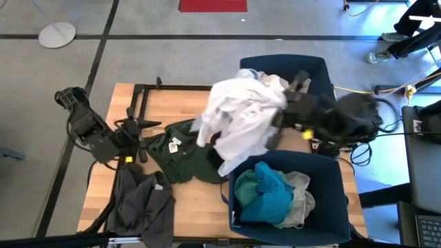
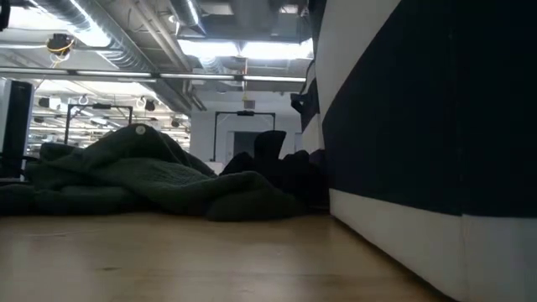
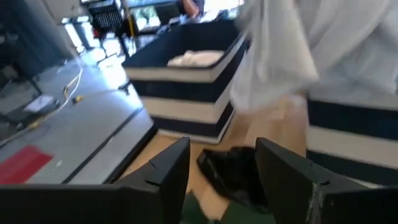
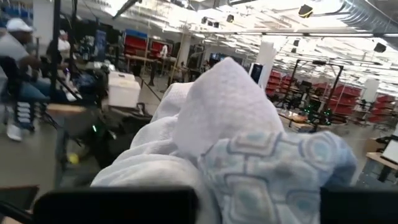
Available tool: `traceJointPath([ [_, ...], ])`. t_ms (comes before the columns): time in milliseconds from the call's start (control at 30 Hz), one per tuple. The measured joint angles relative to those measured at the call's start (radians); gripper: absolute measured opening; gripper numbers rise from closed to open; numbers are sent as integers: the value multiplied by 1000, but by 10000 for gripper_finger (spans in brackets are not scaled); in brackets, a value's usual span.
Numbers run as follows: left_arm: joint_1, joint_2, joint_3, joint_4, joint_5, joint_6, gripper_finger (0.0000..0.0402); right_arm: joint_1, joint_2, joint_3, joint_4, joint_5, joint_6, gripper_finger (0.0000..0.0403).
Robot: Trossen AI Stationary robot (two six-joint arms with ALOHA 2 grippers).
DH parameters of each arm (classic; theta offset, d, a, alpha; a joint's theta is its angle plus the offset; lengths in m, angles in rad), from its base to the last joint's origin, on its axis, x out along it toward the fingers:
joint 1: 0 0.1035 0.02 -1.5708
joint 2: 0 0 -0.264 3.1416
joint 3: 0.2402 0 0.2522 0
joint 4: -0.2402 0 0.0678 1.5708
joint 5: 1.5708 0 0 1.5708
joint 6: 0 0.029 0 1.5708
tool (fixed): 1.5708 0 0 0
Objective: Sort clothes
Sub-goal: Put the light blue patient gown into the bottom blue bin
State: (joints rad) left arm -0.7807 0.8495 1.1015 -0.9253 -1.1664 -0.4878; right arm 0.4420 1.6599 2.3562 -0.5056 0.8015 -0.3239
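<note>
I have the right gripper (image 1: 286, 110) clamped on the white garment (image 1: 241, 120), holding it up off the tabletop between the two navy bins; the cloth hangs down above the dark green garment (image 1: 180, 155). In my right wrist view the white fabric (image 4: 224, 112) is bunched right in front of the fingers, along with a pale patterned piece (image 4: 273, 168). The far bin (image 1: 313, 69) sits at the far right corner of the table (image 1: 200, 207). The near bin (image 1: 331, 186) at the near right corner holds turquoise clothes (image 1: 265, 193) and a light grey piece (image 1: 302, 200). My left gripper (image 1: 134, 141) hovers well up near the left edge, its fingers (image 3: 168, 168) spread apart with nothing between them, above the green garment. A charcoal grey garment (image 1: 141, 203) lies at the near left corner, partly over the near edge
</note>
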Motion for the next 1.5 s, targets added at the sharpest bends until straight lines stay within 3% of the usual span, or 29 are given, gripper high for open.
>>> traceJointPath([
  [167,0,45,0,-90,-1,-140,172,148,-30,1,3,147,-15,53],
  [600,1,132,1,-85,-1,-167,172,511,-45,-7,3,720,-72,53],
  [667,1,139,1,-85,0,-168,172,549,-46,-21,3,770,-59,53],
  [933,0,149,1,-85,-1,-192,172,643,-46,-91,-9,769,73,53],
  [1133,0,149,1,-85,-1,-193,172,673,-46,-166,-117,768,252,53],
  [1267,0,149,1,-85,-1,-193,172,671,-45,-218,-278,763,428,53],
  [1500,0,148,1,-85,-1,-201,172,612,-48,-324,-652,587,873,53],
])
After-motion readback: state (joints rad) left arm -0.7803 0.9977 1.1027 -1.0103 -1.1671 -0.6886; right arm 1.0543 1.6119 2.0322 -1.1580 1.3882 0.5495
